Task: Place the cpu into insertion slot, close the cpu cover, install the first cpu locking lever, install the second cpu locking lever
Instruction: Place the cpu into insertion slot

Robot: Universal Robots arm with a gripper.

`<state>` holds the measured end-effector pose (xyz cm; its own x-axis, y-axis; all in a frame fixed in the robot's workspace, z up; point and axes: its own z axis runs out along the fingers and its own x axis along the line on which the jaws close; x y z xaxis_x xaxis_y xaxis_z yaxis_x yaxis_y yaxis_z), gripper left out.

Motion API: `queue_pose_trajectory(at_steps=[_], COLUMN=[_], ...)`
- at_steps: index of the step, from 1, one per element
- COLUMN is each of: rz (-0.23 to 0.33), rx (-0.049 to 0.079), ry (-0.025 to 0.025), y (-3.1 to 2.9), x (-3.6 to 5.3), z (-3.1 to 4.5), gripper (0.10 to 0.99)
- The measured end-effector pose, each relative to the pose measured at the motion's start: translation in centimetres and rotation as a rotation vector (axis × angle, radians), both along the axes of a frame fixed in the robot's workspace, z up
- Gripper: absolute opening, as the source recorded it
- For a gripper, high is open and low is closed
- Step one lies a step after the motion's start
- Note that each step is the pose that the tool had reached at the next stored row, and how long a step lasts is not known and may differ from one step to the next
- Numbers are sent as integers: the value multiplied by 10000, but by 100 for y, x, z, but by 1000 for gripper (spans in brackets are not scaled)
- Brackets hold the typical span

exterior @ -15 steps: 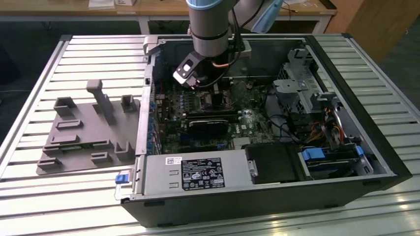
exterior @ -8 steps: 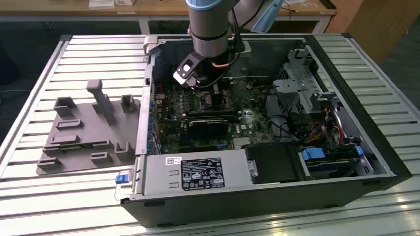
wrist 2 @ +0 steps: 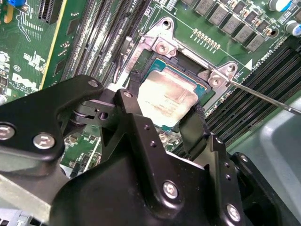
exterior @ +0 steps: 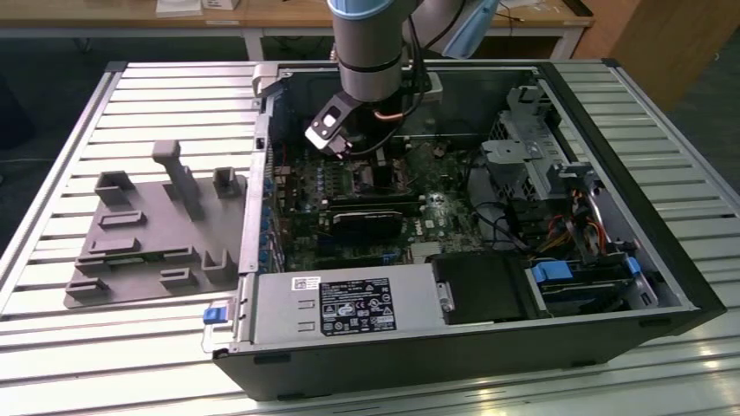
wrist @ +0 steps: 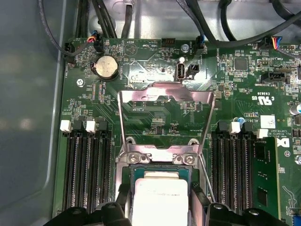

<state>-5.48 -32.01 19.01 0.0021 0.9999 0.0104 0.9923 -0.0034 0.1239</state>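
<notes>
Nearest us in the exterior view sits the power supply [exterior: 335, 312], against the near wall of the open computer case [exterior: 486, 355]. Beyond it the arm [exterior: 370, 52] reaches down into the case, toward its far side. A grey fixture [exterior: 151, 234] lies on the slatted table [exterior: 69, 347] to the exterior view's left, well apart from the work.

In the second wrist view the gripper [wrist 2: 165, 101] has its two black fingers [wrist 2: 195, 122] set against opposite edges of the cpu [wrist 2: 164, 94], so we read it as clamped on the chip. The cpu lies inside the silvery rim of the insertion slot [wrist 2: 162, 44]. We cannot tell whether it is fully bedded or a shade proud. A thin locking lever [wrist 2: 263, 94] runs out beside one corner of the rim, apart from the fingers.

In the first wrist view the cpu cover [wrist: 164, 96] stands swung up off the slot, leaving the socket open, and the chip sits between the fingers on the gripper's side of the hinge.

We judge the placing step to be in hand, with the cover and levers not yet dealt with. To do it well we would keep the chip level and its edges square to the rim. We would let it settle straight down without sliding across the contacts, pressing lightly. We would also mind that neither finger catches the rim or the lever.
</notes>
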Motion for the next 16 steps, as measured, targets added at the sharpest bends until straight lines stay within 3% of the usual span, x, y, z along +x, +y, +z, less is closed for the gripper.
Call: queue_pose_trajectory(at_steps=[8,16], rz=[-3,-3], rx=[-11,-9], ry=[7,5], y=[-2,-2], x=[-2,-2], z=[33,225], gripper=[612,612])
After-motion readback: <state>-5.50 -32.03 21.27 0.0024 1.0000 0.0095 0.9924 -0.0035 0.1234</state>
